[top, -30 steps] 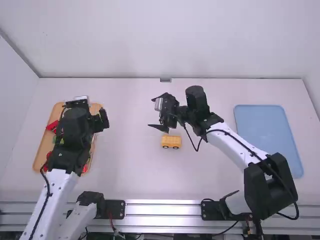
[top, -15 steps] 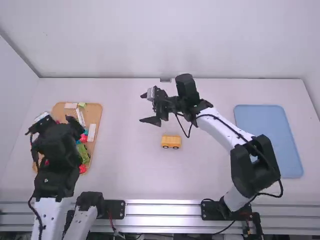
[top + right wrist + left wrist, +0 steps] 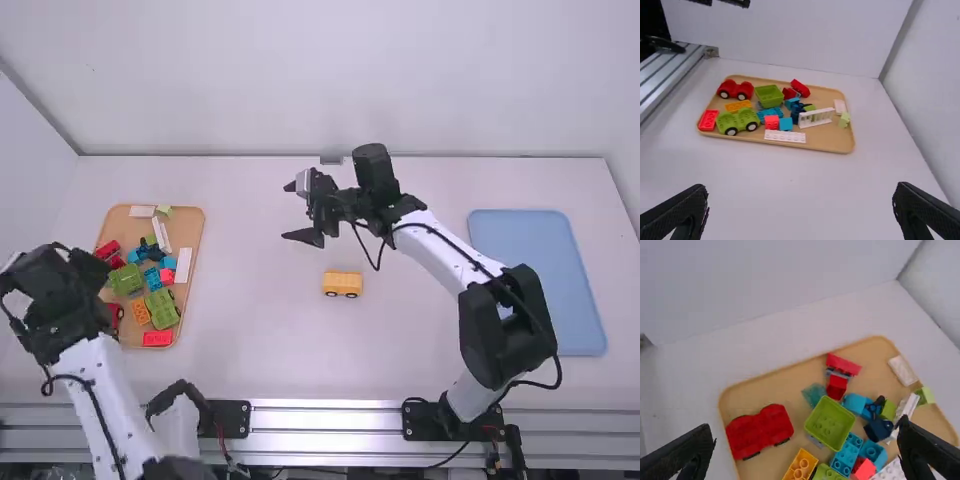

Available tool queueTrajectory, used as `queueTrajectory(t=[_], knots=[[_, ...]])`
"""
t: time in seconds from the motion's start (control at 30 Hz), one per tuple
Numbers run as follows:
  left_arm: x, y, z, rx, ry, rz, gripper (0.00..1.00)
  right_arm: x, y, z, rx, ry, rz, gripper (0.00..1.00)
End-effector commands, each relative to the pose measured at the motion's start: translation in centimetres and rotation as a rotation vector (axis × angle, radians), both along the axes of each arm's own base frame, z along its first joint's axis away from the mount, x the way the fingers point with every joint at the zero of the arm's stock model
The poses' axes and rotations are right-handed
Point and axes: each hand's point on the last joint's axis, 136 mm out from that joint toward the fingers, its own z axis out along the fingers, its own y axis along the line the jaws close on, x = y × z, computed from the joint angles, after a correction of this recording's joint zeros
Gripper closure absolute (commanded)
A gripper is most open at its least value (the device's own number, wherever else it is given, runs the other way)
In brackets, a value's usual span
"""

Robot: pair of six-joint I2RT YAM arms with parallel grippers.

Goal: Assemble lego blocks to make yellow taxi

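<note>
Left gripper (image 3: 82, 258), wide open and empty, seems near the tray's (image 3: 190, 222) left edge; right gripper (image 3: 286, 212), wide open, empty, is beyond the yellow car (image 3: 342, 284).

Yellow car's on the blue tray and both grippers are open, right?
Wrong on the car's place: the high view shows the yellow car on the table, between the wooden tray and the blue tray. The left gripper and right gripper are open, as you say.
</note>
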Motion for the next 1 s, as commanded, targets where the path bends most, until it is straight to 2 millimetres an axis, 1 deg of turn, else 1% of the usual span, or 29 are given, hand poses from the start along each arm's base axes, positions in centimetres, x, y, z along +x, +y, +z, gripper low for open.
queueTrajectory(t=[0.0, 0.03, 0.07, 0.1, 0.13, 0.17, 0.2, 0.27, 0.4, 0.43, 0.47, 0.53, 0.57, 0.6, 0.63, 0.67, 0.7, 0.73, 0.8, 0.87, 0.97], knots=[[2.0, -0.5, -2.3, -0.115, 0.008, -0.147, 0.10, 1.0, 0.2, 0.6, -0.004, -0.029, -0.028, 0.01], [2.6, -0.3, -3.4, -0.148, 0.046, -0.185, 0.11, 1.2, 0.2, 0.6, -0.007, -0.033, -0.037, 0.01], [3.1, -0.4, -4.1, -0.169, 0.074, -0.218, 0.12, 1.2, 0.3, 0.6, -0.011, -0.036, -0.041, 0.01], [4.0, -0.7, -5.3, -0.208, 0.119, -0.276, 0.12, 1.1, 0.5, 0.6, -0.012, -0.040, -0.039, 0.01], [4.1, -0.7, -5.4, -0.213, 0.124, -0.284, 0.11, 1.1, 0.5, 0.6, -0.011, -0.040, -0.039, 0.01], [5.1, -1.3, -6.5, -0.252, 0.170, -0.359, 0.13, 1.2, 0.5, 0.6, -0.009, -0.043, -0.040, 0.01], [5.5, -1.6, -7.4, -0.278, 0.203, -0.390, 0.14, 1.3, 0.4, 0.6, -0.009, -0.044, -0.043, 0.01], [5.9, -1.8, -8.4, -0.307, 0.245, -0.409, 0.16, 1.3, 0.4, 0.6, -0.009, -0.045, -0.042, 0.01], [6.8, -1.9, -11.2, -0.354, 0.362, -0.435, 0.21, 1.3, 0.4, 0.6, -0.010, -0.044, -0.044, 0.01], [6.9, -2.0, -11.9, -0.374, 0.389, -0.444, 0.20, 1.4, 0.3, 0.6, -0.014, -0.045, -0.052, 0.01], [6.8, -2.3, -12.9, -0.405, 0.429, -0.467, 0.17, 1.7, 0.3, 0.4, -0.023, -0.049, -0.069, 0.01], [6.4, -2.6, -14.0, -0.437, 0.474, -0.486, 0.17, 2.0, 0.2, 0.3, -0.030, -0.052, -0.083, 0.01], [5.9, -2.5, -14.9, -0.463, 0.514, -0.477, 0.20, 2.0, 0.2, 0.3, -0.031, -0.053, -0.085, 0.01], [5.7, -2.6, -15.2, -0.473, 0.529, -0.475, 0.21, 2.0, 0.2, 0.3, -0.032, -0.053, -0.085, 0.01], [5.3, -2.5, -16.1, -0.490, 0.568, -0.466, 0.29, 2.0, 0.2, 0.3, -0.032, -0.052, -0.084, 0.01], [5.0, -2.5, -16.5, -0.498, 0.583, -0.460, 0.31, 1.9, 0.2, 0.3, -0.032, -0.052, -0.084, 0.01], [4.4, -2.5, -17.2, -0.525, 0.603, -0.433, 0.35, 1.9, 0.3, 0.3, -0.032, -0.053, -0.082, 0.01], [4.1, -2.5, -17.4, -0.535, 0.609, -0.427, 0.38, 1.9, 0.3, 0.3, -0.033, -0.052, -0.082, 0.01], [3.3, -2.5, -17.7, -0.551, 0.619, -0.416, 0.41, 2.0, 0.4, 0.2, -0.039, -0.055, -0.091, 0.01], [3.0, -2.4, -18.0, -0.555, 0.620, -0.410, 0.40, 2.2, 0.4, 0.1, -0.047, -0.061, -0.106, 0.01], [1.7, -1.8, -18.9, -0.559, 0.622, -0.359, 0.40, 2.5, 0.4, 0.0, -0.054, -0.066, -0.121, 0.01]])
